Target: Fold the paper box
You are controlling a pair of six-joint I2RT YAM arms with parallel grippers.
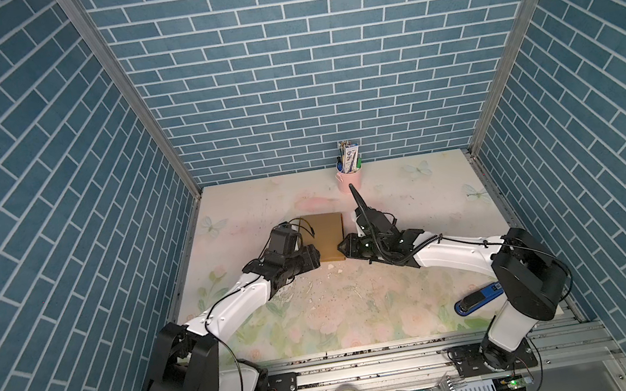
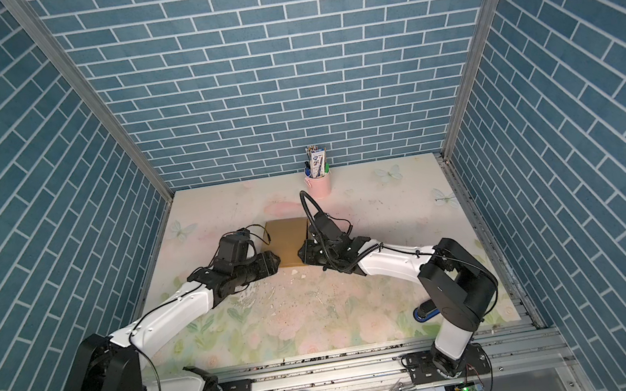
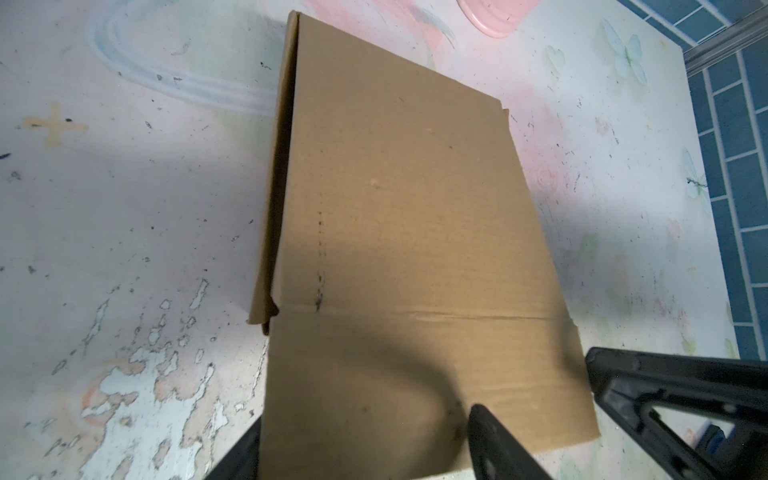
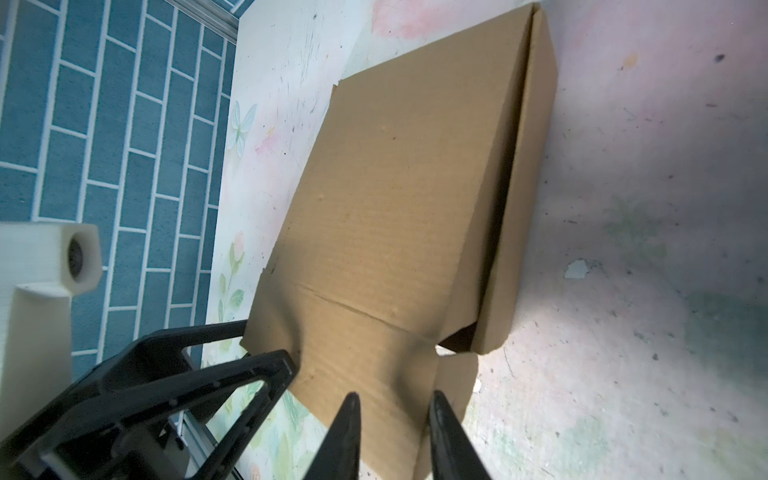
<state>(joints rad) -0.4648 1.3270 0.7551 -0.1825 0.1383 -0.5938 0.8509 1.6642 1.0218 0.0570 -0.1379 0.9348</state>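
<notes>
Left wrist view first: the paper box (image 3: 407, 199) lies closed and shallow, plain brown, with a crease across it and a loose front flap (image 3: 395, 374) sticking out past that crease, untucked. One long side gapes a little from the lid; the right wrist view shows the opposite side gaping likewise.

In both top views the box sits on the worktop (image 1: 421, 285) about midway across, a touch toward 12 o'clock, long axis running 6 to 12, flap end at 6.

Left tool (image 3: 361, 428): jaws wide, nothing held that we can see. One finger (image 3: 494, 436) lies over the flap, the other shows just off its edge. It comes in from 7 o'clock.

Right tool (image 4: 392, 395): jaws narrow but apart, both tips (image 4: 351, 409) over the flap, cardboard face-on in the gap, so we judge no pinch. Whether the tips touch, we cannot tell. It comes in from 5 o'clock.

Relation that matters: from either tool the box body lies straight ahead toward 12, along its long axis, with the flap right under the tips. Both arms look equally near.

Our reading: tucking the flap is the step left. It calls for a push toward 12 while the gaping sides are held in. The flap looks flat.

Farther out: a pink cup (image 1: 350, 180) at the box's 1 o'clock, well apart; a blue stapler (image 1: 478, 300) at 4 o'clock.
</notes>
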